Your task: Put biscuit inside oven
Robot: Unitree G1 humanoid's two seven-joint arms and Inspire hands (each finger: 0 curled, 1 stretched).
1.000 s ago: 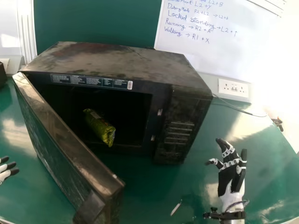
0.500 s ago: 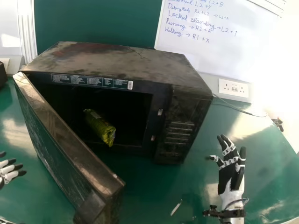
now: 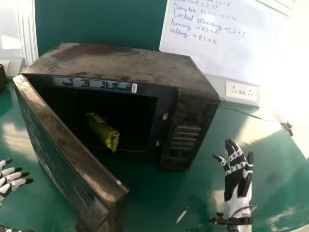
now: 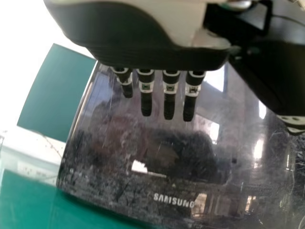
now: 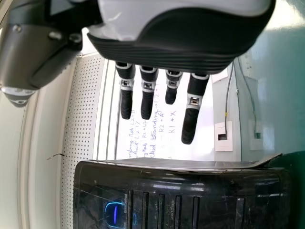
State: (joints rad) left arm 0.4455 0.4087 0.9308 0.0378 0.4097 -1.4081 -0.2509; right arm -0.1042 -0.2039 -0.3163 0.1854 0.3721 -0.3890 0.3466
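In the head view we see 1 biscuit (image 3: 103, 131) packet lying aslant inside the oven (image 3: 130, 60), its near end close to the front sill; we can't tell whether that end overhangs. The door (image 3: 67, 150) stands swung out. Our left hand (image 3: 10, 182) is outside it at the view's left edge, and our right hand (image 3: 236, 179) is over the worktop (image 3: 159, 200), just beside the oven. The 2 hands are wide and hold nothing.

We judge the packet light and slick, its wrapper crinkly and yielding over a stiff, brittle stack. If it needs moving, we should take it across the middle, thumb on 1 side and fingers on the other, with a mild squeeze. The near end looks crimped and loose, a poor place to lift by, though a soft nudge there should slide the packet deeper. Hard pressure could crack what's inside.

In the left wrist view the fingers (image 4: 146, 102) are straight in front of the door's outer face. Placement looks largely done; if closing is wanted, we would press that face gently, watching the packet's near end.

In the right wrist view our straight fingers spread near the oven's control panel (image 5: 162, 205), well apart from the packet.
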